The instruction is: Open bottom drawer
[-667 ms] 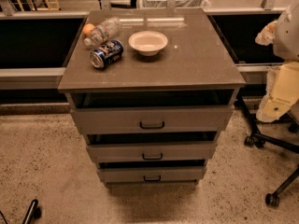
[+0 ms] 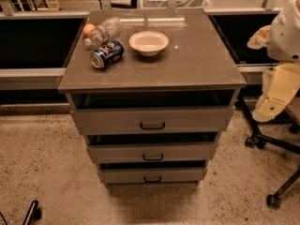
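— Lowest on the cabinet [image 2: 197, 64], near the floor [image 2: 47, 172]: bottom drawer [image 2: 183, 175], small black handle [image 2: 153, 179]. Risk?
— Probably hooking the middle handle [image 2: 153, 157] just above, so close.
— And the gripper [image 2: 271, 106]?
— Far right, hanging beside the cabinet, well apart from any handle; spread wide.

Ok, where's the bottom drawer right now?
Camera view, low centre: the bottom drawer is the lowest front of the cabinet, directly under the middle drawer. The gripper hangs at the right edge, apart from it.
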